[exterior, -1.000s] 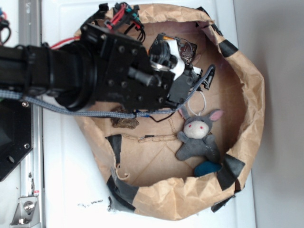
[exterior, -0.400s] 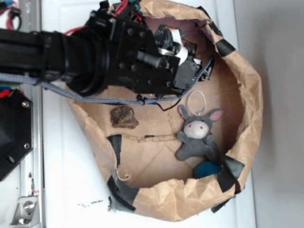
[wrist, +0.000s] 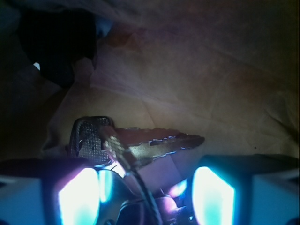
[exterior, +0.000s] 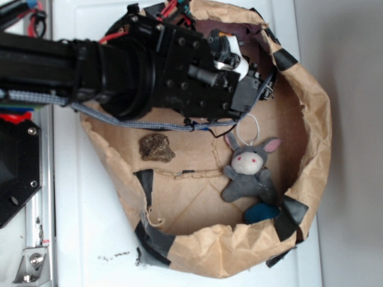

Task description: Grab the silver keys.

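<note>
The silver keys show best in the wrist view: a toothed key blade (wrist: 159,139) with a dark head (wrist: 90,135) lies on the brown paper floor, just ahead of and between my two glowing fingertips (wrist: 77,197). My gripper (wrist: 145,187) is open, its pads wide apart and closed on nothing. In the exterior view the plush bunny's thin hanging loop (exterior: 248,126) shows, just below my gripper (exterior: 261,95). The black arm hides the keys themselves there.
All of this sits inside a crumpled brown paper basin (exterior: 314,119) with black tape patches. A grey plush bunny (exterior: 250,174) lies right below its loop. A brown rock (exterior: 157,147), a thin chain (exterior: 191,174) and a blue object (exterior: 260,212) are on the floor.
The arm has shifted toward the basin's upper rim, uncovering the brown rock. The bunny and its loop have stayed in place.
</note>
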Controlling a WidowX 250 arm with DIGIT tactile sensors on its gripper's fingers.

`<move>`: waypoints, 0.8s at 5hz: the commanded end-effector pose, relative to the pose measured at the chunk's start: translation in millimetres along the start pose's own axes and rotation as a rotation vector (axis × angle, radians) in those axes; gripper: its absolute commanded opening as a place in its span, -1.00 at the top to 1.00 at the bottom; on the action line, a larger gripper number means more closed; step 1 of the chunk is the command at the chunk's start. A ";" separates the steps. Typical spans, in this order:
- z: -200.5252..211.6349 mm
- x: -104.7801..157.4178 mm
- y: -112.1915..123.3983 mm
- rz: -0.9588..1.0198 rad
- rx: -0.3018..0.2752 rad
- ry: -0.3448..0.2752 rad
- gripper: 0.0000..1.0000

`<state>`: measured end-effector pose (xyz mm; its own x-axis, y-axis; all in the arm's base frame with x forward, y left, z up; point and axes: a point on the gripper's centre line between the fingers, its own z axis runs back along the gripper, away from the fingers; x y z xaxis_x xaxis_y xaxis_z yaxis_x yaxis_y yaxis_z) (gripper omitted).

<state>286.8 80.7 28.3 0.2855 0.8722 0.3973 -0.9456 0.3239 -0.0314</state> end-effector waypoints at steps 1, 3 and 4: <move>15.1 15.7 5.1 0.004 -0.027 -0.018 1.00; 18.9 16.0 5.7 -0.008 -0.037 -0.011 1.00; 20.0 16.1 4.7 -0.013 -0.039 -0.011 1.00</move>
<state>284.1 79.1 27.1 0.3134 0.8672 0.3871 -0.9385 0.3449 -0.0129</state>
